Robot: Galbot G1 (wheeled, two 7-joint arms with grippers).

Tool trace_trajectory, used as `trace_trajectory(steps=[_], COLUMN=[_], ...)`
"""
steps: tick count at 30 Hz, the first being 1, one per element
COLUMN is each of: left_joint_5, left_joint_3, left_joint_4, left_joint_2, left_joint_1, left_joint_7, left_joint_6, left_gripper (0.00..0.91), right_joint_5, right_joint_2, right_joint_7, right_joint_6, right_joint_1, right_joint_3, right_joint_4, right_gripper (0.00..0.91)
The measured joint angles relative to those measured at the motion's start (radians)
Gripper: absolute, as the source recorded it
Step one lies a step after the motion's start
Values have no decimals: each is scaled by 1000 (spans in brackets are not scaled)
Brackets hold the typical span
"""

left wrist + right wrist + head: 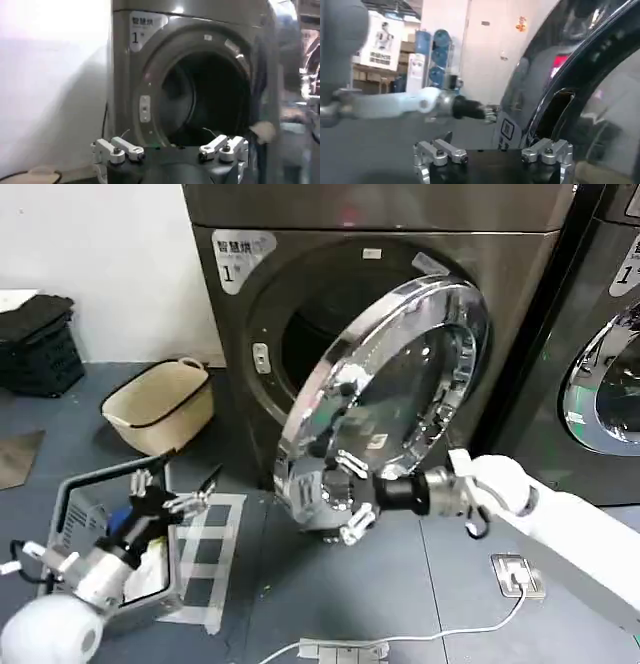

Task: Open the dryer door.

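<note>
My head camera looks forward and down at the dryer (380, 334) from near. My left wrist camera faces its open drum, sharing the white corner label (142, 29) with the head view. My right wrist camera sits close against the dryer door (590, 85).

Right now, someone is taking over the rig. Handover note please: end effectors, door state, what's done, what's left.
Right end effector: at the lower edge of the dryer door, fingers open in the right wrist view, nothing between them.
Left end effector: open, empty, held low to the robot's left, facing the dryer.
Door: swung well out from the dryer, drum opening exposed.
Second machine on the right: door shut.
Done: door is unlatched and open wide.
Left: probably just push it a little wider if needed, then back the right arm away.
</note>
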Motion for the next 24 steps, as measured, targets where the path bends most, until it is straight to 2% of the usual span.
trace_trajectory(steps=[12,17,24], left_joint_5=[-106,-106,-91], left_joint_3=[127,236,450], left_joint_4=[157,223,313], left_joint_2=[176,248,284], left_joint_1=[-200,-306,-485], left_joint_7=[64,113,178], left_joint_6=[-11,-32,-70], left_gripper=[907,907,907], right_joint_5=[-1,-50,-122], right_joint_2=[-125,-180,-210], right_joint_7=[-161,-244,-268], right_joint_6=[6,13,65], right_joint_1=[-302,-485,-682], right_joint_3=[325,514,708], right_joint_4=[72,93,49], right_gripper=[907,907,907])
